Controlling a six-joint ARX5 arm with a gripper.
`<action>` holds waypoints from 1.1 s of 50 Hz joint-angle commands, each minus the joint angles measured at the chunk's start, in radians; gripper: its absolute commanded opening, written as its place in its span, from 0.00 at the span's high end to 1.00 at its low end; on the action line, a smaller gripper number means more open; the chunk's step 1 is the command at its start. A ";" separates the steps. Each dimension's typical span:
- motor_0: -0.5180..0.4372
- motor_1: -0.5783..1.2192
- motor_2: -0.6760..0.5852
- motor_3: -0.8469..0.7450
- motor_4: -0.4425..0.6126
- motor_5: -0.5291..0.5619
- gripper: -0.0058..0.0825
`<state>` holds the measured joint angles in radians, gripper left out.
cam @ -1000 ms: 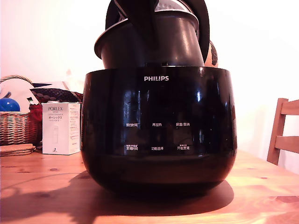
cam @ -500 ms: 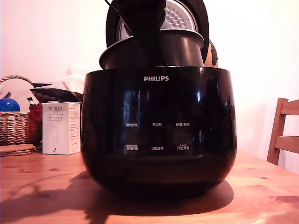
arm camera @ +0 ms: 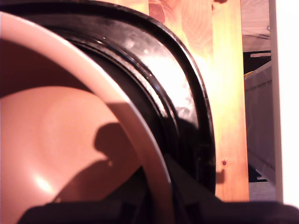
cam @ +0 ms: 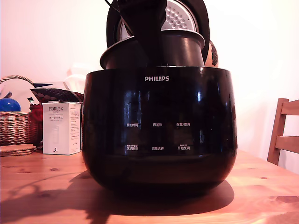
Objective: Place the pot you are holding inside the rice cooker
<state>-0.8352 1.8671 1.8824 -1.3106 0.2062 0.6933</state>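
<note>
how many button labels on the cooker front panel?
6 on the rice cooker, under the PHILIPS logo: an upper row of three and a lower row of three. Others may sit outside the exterior view.

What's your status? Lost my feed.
Tool on pot rim, grip unclear. Pot partway inside rice cooker, rim above the opening. Lid up; nothing blocking.

Rice cooker (cam: 159, 135) centre on table (cam: 42, 186), lid up behind. Pot (cam: 180, 49) partly inside cooker opening, top sticking above rim, tilted w/ ext view's left side lower. Box (cam: 61, 128) left of cooker in ext view, basket (cam: 14, 126) further left. Chair (cam: 284, 133) at ext view's right edge.
</note>
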 commanded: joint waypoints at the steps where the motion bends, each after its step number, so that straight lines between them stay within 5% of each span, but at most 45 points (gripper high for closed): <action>1: 0.002 0.007 0.020 0.024 0.007 -0.014 0.90; 31: 0.002 0.006 0.027 -0.035 0.005 -0.060 0.74; 49: 0.002 -0.010 0.148 -0.047 -0.003 -0.167 0.75; 55: 0.006 -0.023 0.202 -0.047 -0.024 -0.195 0.89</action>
<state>-0.8364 1.8660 2.0712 -1.3586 0.1848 0.5098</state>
